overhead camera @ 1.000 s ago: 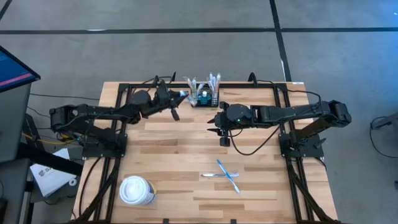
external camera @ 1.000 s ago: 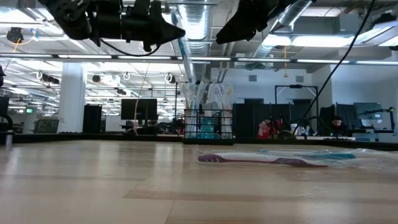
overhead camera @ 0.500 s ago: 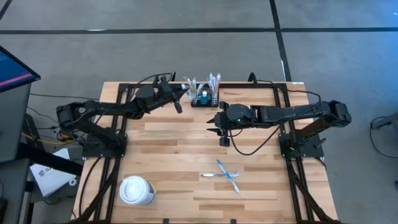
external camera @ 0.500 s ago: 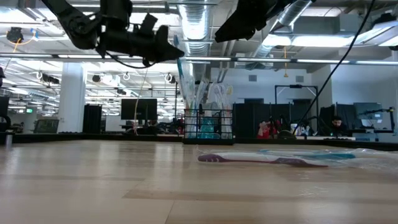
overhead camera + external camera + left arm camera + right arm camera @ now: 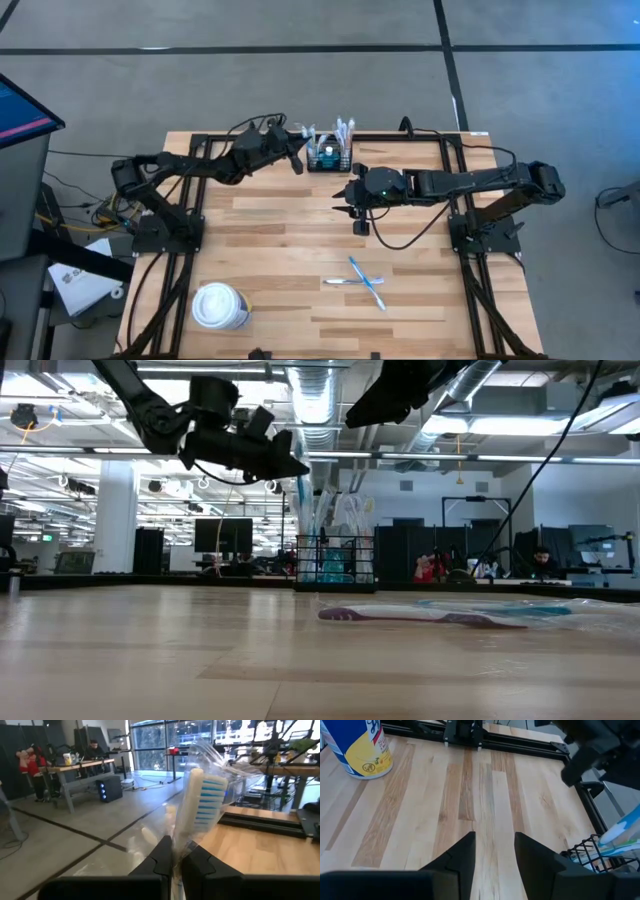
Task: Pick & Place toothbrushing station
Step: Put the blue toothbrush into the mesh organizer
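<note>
You could see the toothbrushing station (image 5: pixel 329 158), a small black wire-mesh box, standing upright at the middle of the far edge of the tabletop (image 5: pixel 280 250), with wrapped toothbrushes (image 5: pixel 343 130) sticking up out of it. The left claw (image 5: pixel 297 160) was in the air just beside the station's left end, near the far edge. Its fingers were closed tight on a wrapped toothbrush (image 5: pixel 200 805) with a white handle and blue-and-white bristles, still in clear plastic; in the low view this brush hung down from the claw, above the tabletop. The right claw (image 5: pixel 345 197) was above the tabletop just in front of the station, on its right side, and apart from it. Its fingers (image 5: pixel 462 852) stood open with bare wood between them, and they held nothing. Two more toothbrushes (image 5: pixel 365 281) lay crossed on the tabletop toward the near edge, right of the middle. A white-lidded plastic tub (image 5: pixel 220 306) stood near the near-left corner.
</note>
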